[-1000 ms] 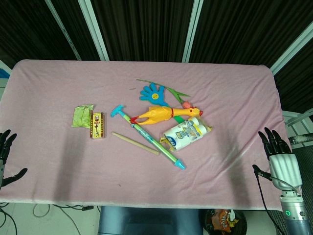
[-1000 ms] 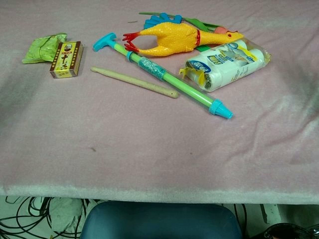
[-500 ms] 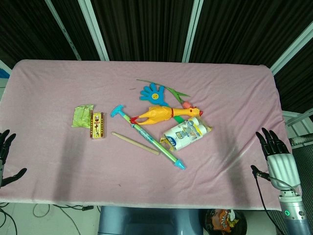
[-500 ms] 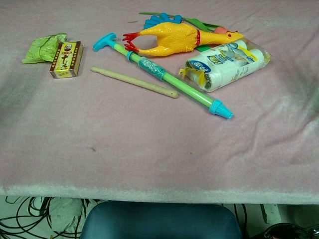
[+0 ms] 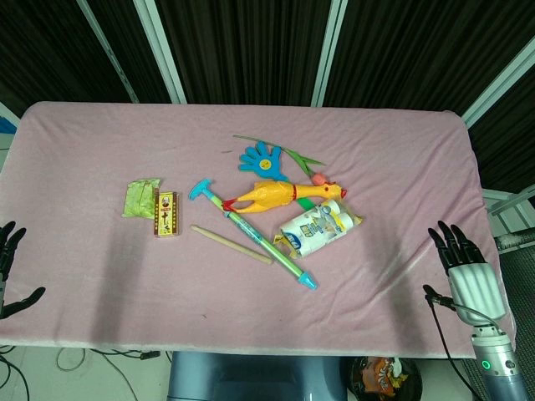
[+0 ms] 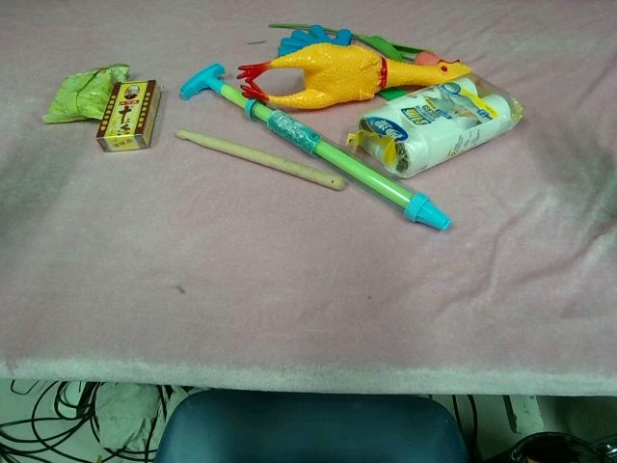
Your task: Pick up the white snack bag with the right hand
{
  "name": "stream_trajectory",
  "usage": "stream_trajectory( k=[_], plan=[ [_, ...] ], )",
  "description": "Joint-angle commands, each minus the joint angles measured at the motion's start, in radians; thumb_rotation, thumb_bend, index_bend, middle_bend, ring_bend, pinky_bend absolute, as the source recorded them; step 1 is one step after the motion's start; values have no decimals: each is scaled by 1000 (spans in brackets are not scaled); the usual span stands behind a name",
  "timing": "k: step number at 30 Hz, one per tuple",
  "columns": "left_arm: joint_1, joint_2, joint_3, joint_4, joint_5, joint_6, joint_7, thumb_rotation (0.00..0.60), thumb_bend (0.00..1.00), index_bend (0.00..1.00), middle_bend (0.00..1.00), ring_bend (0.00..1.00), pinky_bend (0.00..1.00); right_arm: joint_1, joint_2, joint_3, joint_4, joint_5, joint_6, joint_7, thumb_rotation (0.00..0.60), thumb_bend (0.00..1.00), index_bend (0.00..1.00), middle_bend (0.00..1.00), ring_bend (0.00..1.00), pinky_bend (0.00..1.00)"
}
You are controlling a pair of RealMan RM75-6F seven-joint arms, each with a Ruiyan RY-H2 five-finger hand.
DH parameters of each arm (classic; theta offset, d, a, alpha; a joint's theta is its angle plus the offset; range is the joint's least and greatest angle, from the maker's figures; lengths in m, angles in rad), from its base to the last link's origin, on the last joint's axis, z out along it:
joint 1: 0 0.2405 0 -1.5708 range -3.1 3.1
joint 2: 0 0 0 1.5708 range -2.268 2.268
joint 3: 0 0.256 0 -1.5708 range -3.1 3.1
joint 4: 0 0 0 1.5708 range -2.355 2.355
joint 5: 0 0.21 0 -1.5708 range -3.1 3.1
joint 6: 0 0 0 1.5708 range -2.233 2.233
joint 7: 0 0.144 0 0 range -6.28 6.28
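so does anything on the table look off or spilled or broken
Nothing stands out. The white snack bag lies intact on the pink cloth, close beside the rubber chicken and the green water squirter. The toys are loosely heaped, but nothing looks spilled or damaged.

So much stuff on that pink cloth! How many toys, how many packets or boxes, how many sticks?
Toys: 3 (rubber chicken, water squirter, blue hand clapper)
Packets or boxes: 3 (white snack bag, green packet, small box)
Sticks: 1 (wooden stick)
Total: 7
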Motion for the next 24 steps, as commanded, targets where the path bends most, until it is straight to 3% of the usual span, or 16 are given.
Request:
stream_trajectory(
  k=[1, 12, 18, 24],
  plan=[
    [1, 1, 0, -2, 0, 0, 2, 600, 0, 0, 0, 0, 0, 31, 0, 1, -26, -16, -41, -16, 600, 127, 0, 0, 0, 219],
    [-2, 4, -2, -7, -11, -12, -8, 600, 0, 0, 0, 0, 0, 186, -84, 41, -74, 38, -284, -163, 600, 127, 0, 0, 0, 219],
    [-9, 8, -9, -6, -35, -36, -25, 600, 0, 0, 0, 0, 0, 286, -222, 89, 2, 127, -412, -245, 600, 127, 0, 0, 0, 219],
    [-11, 15, -11, -11, -43, -44, -44, 600, 0, 0, 0, 0, 0, 343, -306, 127, 75, 174, -441, -266, 600, 127, 0, 0, 0, 219]
  ],
)
